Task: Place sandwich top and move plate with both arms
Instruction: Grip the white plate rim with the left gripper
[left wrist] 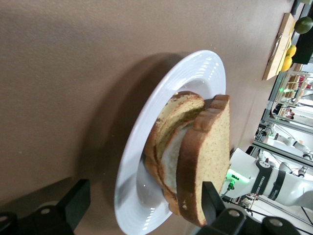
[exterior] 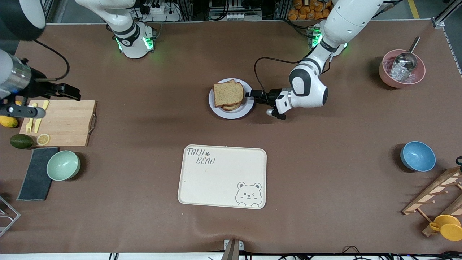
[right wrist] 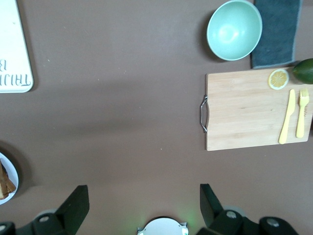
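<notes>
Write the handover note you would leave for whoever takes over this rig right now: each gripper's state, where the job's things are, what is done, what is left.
Left gripper: open, low at the plate's rim on the left arm's side, one finger against the sandwich, gripping nothing.
Right gripper: open, empty, moving high above the table beside the cutting board.
Sandwich top: on the stack, on the plate.
Plate: on the table, farther from the front camera than the bear tray.
Done: top slice placed.
Left: move the plate with both arms; the right arm has yet to come over.

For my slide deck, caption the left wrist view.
Open left gripper at the white round plate, brown bread top on the sandwich.
</notes>
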Controlling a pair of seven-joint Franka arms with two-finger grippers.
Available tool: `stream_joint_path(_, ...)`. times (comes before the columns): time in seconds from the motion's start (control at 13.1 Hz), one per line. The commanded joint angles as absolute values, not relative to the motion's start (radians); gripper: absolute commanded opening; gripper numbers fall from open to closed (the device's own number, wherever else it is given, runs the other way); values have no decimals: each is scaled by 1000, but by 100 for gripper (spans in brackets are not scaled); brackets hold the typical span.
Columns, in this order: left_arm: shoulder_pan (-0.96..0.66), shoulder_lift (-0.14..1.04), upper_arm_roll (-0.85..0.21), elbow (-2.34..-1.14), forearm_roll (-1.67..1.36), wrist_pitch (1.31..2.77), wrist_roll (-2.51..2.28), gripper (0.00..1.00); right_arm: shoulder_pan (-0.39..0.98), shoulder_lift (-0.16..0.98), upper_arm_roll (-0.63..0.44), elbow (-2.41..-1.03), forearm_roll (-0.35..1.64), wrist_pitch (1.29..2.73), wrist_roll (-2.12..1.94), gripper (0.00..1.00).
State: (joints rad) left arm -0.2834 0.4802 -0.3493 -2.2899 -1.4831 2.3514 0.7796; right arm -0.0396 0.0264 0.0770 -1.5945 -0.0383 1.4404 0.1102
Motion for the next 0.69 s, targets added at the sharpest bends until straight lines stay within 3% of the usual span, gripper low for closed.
stream_joint_path(0.0, -295, 497, -351, -2286, -1523, 2367, 816, 100, -12, -8, 40, -1609, -21, 1450, 56, 100)
stream_joint_path(0.38, -304, 497, -351, -2286, -1548, 2393, 818, 100, -18, -5, 38, -1582, -25, 1552, 52, 100)
stream_joint_path(0.61, -330, 497, -351, -2283, -1594, 2428, 828, 46, -18, -8, 37, -1580, -21, 1549, 63, 100)
